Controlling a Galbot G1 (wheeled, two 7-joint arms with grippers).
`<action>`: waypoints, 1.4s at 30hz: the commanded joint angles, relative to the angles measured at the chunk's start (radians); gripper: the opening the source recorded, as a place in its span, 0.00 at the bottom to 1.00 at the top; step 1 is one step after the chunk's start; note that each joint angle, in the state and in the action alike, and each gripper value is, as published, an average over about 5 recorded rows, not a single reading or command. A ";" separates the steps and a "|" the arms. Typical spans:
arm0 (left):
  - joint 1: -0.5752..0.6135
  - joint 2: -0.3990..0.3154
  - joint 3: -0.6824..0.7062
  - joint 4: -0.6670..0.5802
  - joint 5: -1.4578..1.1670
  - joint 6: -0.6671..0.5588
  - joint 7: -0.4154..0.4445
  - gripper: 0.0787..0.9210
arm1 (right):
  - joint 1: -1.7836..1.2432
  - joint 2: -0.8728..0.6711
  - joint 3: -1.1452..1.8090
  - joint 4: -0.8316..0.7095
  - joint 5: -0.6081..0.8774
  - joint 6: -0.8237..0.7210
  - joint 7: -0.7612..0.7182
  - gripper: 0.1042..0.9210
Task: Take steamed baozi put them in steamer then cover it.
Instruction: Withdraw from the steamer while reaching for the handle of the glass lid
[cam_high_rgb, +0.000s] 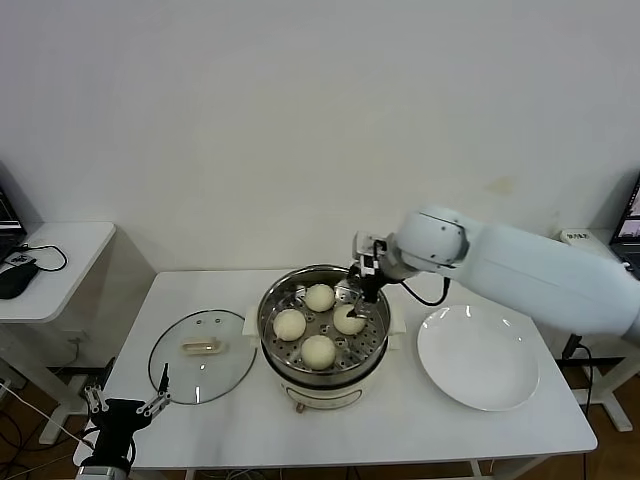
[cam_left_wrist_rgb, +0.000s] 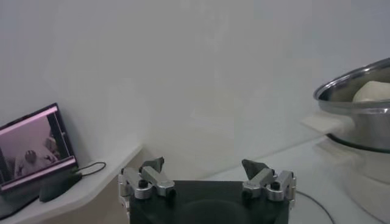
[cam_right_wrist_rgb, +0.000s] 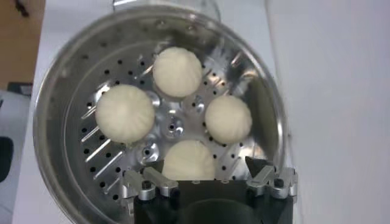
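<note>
Head view shows all four steamed baozi (cam_high_rgb: 319, 297) sitting on the perforated tray inside the steamer (cam_high_rgb: 285, 350), which stands mid-counter (cam_high_rgb: 400, 420) on its cream base. The right claw (cam_high_rgb: 362, 292) hangs over the pot's right side, just above the right-hand bun, at the end of a white arm reaching in from the right. In the right wrist view that right claw (cam_right_wrist_rgb: 210, 179) looks straight down into the steamer (cam_right_wrist_rgb: 61, 91), its fingers (cam_right_wrist_rgb: 149, 182) spread apart and holding nothing, with the nearest of the baozi (cam_right_wrist_rgb: 189, 159) just beyond them.

The glass cover (cam_high_rgb: 201, 356) lies flat on the counter just left of the steamer, handle up, the pot uncovered. An empty white plate (cam_high_rgb: 478, 357) rests to the right.

The left claw (cam_high_rgb: 126, 404) waits low at the counter's front left corner; the left wrist view shows this left claw (cam_left_wrist_rgb: 207, 182) open and empty, with the steamer's rim (cam_left_wrist_rgb: 350, 91) off to one side.
</note>
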 joint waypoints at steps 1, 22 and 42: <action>-0.006 -0.002 0.008 0.008 0.005 0.000 -0.002 0.88 | -0.596 -0.328 0.559 0.280 -0.064 0.230 0.500 0.88; -0.100 0.027 0.049 0.120 0.437 0.028 -0.124 0.88 | -1.881 0.496 1.959 0.332 -0.237 0.804 0.499 0.88; -0.232 0.186 0.139 0.407 1.332 -0.103 -0.118 0.88 | -2.005 0.614 2.048 0.399 -0.236 0.745 0.486 0.88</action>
